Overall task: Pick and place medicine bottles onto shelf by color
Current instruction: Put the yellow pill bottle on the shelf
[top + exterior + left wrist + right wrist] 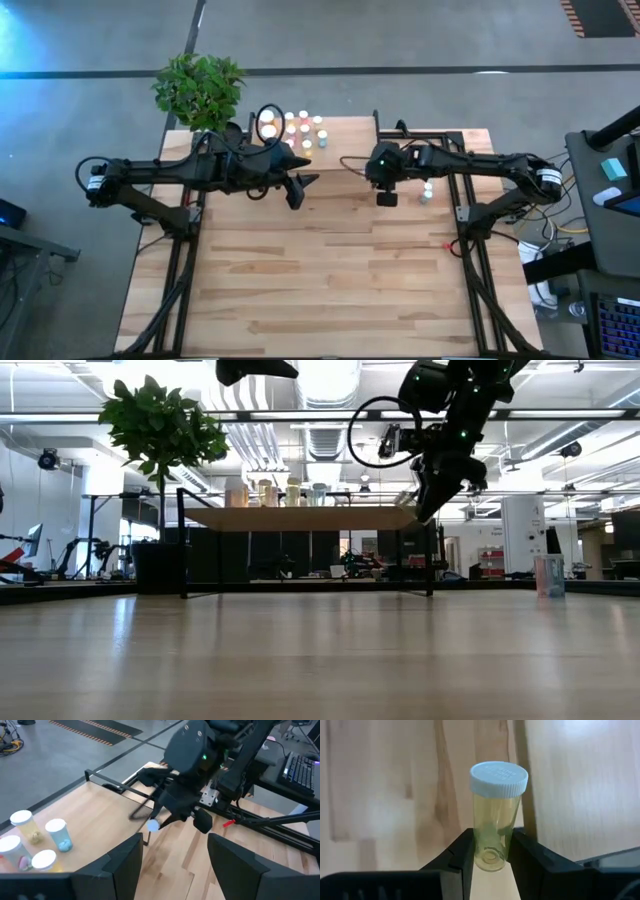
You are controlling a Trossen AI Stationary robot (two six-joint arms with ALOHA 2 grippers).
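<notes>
A yellow medicine bottle (496, 817) with a white cap is in my right gripper (492, 857), which is shut on it. In the high view my right gripper (386, 197) hangs just off the shelf's right end. The shelf (345, 135), a light-wood board on a black wire frame, stands at the table's far edge. Several white-capped bottles (293, 125) stand upright on its left half. Another bottle (427, 192) stands on the table to the right. My left gripper (175, 865) is open and holds nothing, raised near the shelf's front (298, 190). My right gripper pinches the yellow bottle's lower body, next to its base (492, 851), between its two fingers. The fingers slant downward and lie along the bottle, whose capped end (152, 825) sticks out past the fingertips. The bottle is lifted clear of table and shelf.
A potted plant (198, 88) stands at the far left corner beside the shelf. Black frame rails (180, 260) run along both table sides. The near half of the wooden tabletop (330, 280) is free room. A desk with a keyboard (610, 320) is off to the right.
</notes>
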